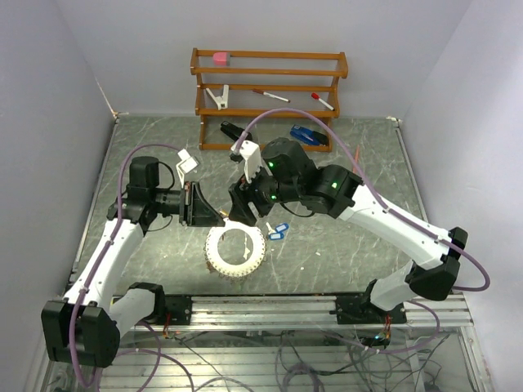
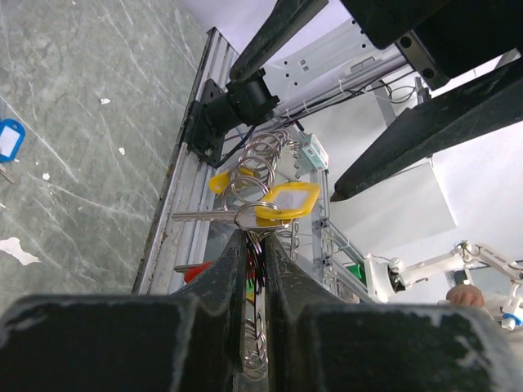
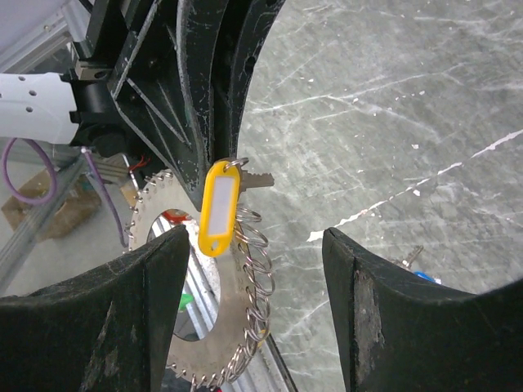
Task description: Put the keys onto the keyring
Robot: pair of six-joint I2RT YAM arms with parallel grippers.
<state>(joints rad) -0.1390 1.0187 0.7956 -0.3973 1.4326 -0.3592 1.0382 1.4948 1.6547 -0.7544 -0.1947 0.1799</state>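
Left gripper [image 2: 255, 241]: jaws almost closed, only a thin slot between them, pinching the rim of the keyring [image 3: 221, 343] together with some of its wire loops.
Keyring: a toothed grey metal disc with a big hole. It hangs down from the left fingertips and is tilted, with its low edge toward the near rail of the table [image 1: 343, 245]. I cannot tell whether this edge touches the table.
Small split rings [image 3: 257, 269]: many, in a row along the rim of the keyring, starting directly at the left fingertips.
Yellow-tagged key [image 3: 219, 204]: just beyond the left fingertips, hanging on one of the split rings. The tag points down and the metal blade sticks out sideways.
Right gripper [image 3: 255, 245]: jaws wide apart and holding nothing. It faces the left gripper closely. In the right wrist view the yellow tag and the rim with the rings appear between its two fingers [image 3: 139, 327], not touching them.
Blue-tagged keys [image 1: 278, 231]: two, flat on the table just beside the right gripper, on its far side from the left gripper.
Wooden rack [image 1: 270, 90]: well behind both grippers, at the back wall.
Blue stapler [image 1: 309, 135]: on the lowest shelf of the rack.
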